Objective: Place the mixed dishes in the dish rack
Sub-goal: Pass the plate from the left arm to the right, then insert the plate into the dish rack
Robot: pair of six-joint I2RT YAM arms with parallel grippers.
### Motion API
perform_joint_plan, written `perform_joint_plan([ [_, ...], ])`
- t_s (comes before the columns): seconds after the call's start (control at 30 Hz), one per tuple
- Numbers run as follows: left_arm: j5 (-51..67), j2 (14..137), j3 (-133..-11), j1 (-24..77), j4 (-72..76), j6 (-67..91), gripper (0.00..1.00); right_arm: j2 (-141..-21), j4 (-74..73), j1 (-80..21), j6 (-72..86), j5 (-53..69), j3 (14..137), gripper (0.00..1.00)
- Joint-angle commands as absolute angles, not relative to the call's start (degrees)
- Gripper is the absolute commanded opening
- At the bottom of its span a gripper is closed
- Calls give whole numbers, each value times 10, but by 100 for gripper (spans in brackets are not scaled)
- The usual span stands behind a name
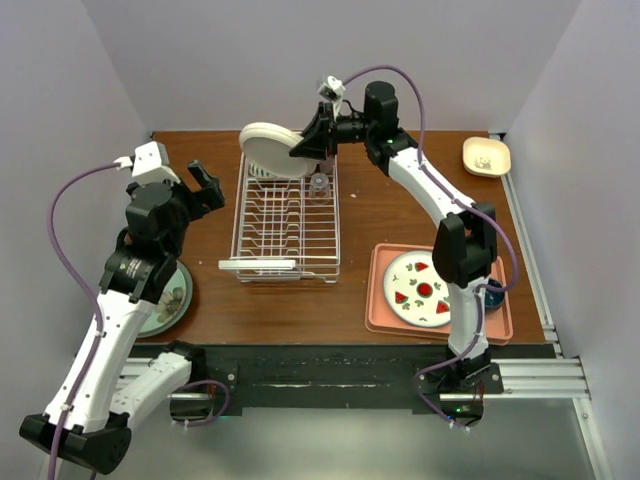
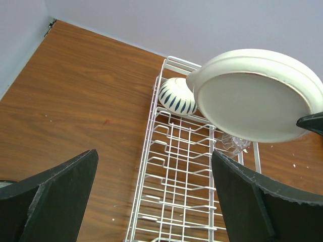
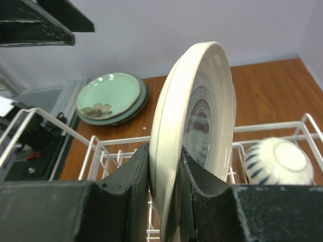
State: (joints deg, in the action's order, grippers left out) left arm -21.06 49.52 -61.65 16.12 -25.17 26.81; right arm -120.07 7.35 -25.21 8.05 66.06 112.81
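Care with the angle is what this step asks for, as I judge it: the cream plate [image 3: 202, 111] has to go down on edge between two upright prongs of the dish rack [image 1: 290, 215]. The wrist should hold it near vertical, line its rim up with a gap, and lower slowly until the wire takes the weight before the jaws let go. The right claw [image 3: 164, 171] is closed narrowly on the plate's rim, one finger on each face. The plate hangs on edge, somewhat tilted, above the far end of the rack, and as far as the overhead view shows it does not touch the wires. The slot chosen should be clear of the blue-striped bowl [image 2: 176, 97], which seems to lie upside down in the far end of the rack just beside the plate. It should also be clear of the small clear glass [image 2: 234, 142] in the rack below the plate's edge. A knock on either is the main risk. The left claw [image 1: 200, 190] holds nothing, its jaws spread wide, hovering over the table [image 1: 400, 200] left of the rack and apart from the plate. Green plates [image 1: 170, 300] sit stacked at the near left, and a patterned plate [image 1: 420, 288] lies on the pink tray [image 1: 378, 300] at the right.
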Motion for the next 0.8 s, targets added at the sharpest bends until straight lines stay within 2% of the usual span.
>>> perform_joint_plan([
  [0.0, -208, 493, -625, 157, -249, 240, 100, -1191, 263, -252, 194, 773, 1197, 0],
  [0.1, -196, 504, -627, 157, -250, 236, 100, -1216, 356, -250, 268, 794, 1203, 0],
  [0.2, -186, 506, -616, 157, -239, 237, 100, -1230, 359, -248, 273, 801, 1217, 0],
  [0.77, -173, 529, -606, 157, -226, 227, 100, -1314, 207, -243, 123, 742, 1284, 0],
])
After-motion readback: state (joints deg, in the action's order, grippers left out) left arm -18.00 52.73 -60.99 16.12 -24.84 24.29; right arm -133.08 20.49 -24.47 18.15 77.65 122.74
